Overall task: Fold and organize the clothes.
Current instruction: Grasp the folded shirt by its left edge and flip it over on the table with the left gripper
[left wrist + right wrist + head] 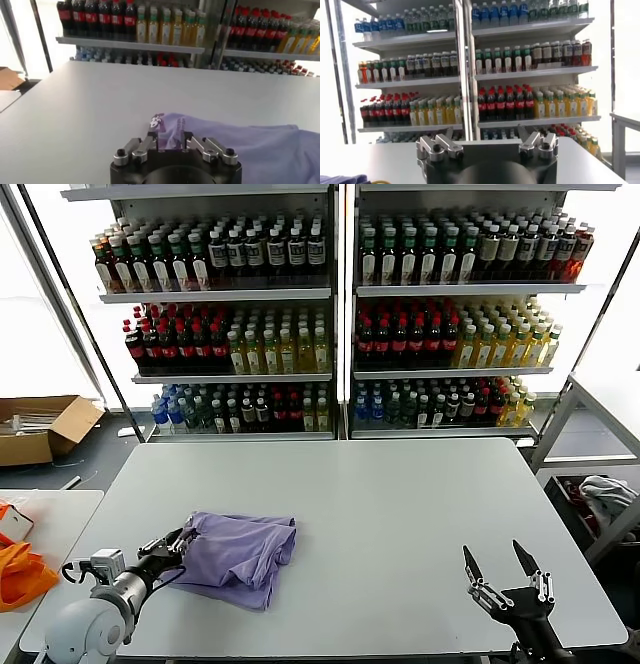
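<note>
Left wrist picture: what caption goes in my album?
Left gripper opening at a lavender T-shirt edge on the grey table.

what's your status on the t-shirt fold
Left gripper opening at lavender T-shirt edge. Right gripper open, idle over table. Nothing in the way.

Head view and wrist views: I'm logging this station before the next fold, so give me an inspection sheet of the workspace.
Surface: grey table, bare apart from the shirt.
Job's things: lavender T-shirt, partly folded, near the left front edge.
Clutter: nothing seen on the table.
Grippers: left gripper partly open at the shirt's edge; right gripper open, over the right front corner.
Cables: black cable on the left arm.
Surroundings: bottle shelves, cardboard box, orange fabric.
</note>
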`<state>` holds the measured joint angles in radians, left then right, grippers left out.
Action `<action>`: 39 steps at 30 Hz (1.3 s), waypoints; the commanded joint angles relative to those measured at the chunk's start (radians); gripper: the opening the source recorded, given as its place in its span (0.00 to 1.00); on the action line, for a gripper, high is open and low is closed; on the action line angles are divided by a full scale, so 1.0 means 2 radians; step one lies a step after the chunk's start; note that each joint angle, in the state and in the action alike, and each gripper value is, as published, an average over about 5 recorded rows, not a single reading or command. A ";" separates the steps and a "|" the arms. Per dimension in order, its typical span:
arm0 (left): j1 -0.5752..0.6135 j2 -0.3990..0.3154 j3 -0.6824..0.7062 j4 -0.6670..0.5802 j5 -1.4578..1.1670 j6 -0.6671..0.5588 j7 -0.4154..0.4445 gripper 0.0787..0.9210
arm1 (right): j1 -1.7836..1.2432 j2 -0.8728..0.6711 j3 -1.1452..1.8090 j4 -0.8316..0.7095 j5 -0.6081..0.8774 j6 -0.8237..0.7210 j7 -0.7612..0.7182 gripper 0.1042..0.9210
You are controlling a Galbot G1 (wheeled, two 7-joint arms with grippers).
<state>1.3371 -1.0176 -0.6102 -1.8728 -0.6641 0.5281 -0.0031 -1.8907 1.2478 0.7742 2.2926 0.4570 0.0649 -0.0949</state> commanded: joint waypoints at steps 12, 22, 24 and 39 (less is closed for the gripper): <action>-0.019 0.000 0.017 0.060 0.018 0.003 0.009 0.75 | 0.000 0.001 0.004 0.002 -0.001 0.001 0.000 0.88; -0.006 -0.005 0.029 0.044 0.023 -0.002 0.018 0.69 | 0.006 0.001 0.001 0.002 -0.001 -0.001 0.001 0.88; -0.007 -0.005 0.030 0.043 0.024 -0.002 0.021 0.62 | 0.004 0.001 0.002 0.002 0.000 0.000 0.002 0.88; 0.012 0.006 -0.089 0.044 -0.019 -0.025 0.013 0.11 | 0.014 -0.008 0.004 -0.003 0.009 0.000 0.005 0.88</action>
<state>1.3250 -1.0395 -0.6120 -1.7901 -0.6331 0.5054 0.0263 -1.8708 1.2342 0.7827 2.2880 0.4716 0.0666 -0.0870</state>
